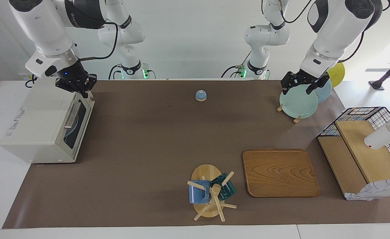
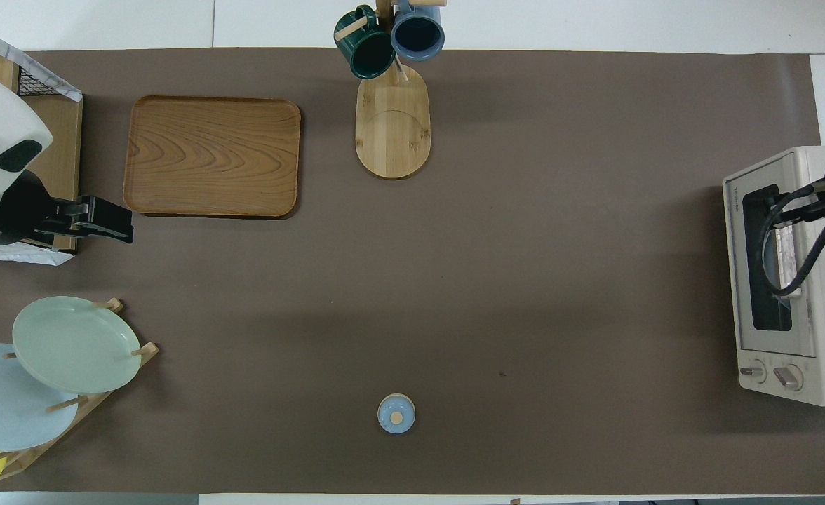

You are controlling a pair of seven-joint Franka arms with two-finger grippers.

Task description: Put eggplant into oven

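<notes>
A brown mat (image 1: 155,142) covers the table. At the right arm's end stands the cream toaster oven (image 1: 44,124), its dark glass door up and closed; the eggplant cannot be seen in either view. The right gripper (image 1: 79,87) hangs over the oven's top corner nearest the robots, fingertips together and empty. The left gripper (image 1: 301,84) waits over the plate rack with its pale green plate (image 1: 298,101), jaws spread wide, holding nothing. A wooden tray (image 1: 280,172) lies nearby.
</notes>
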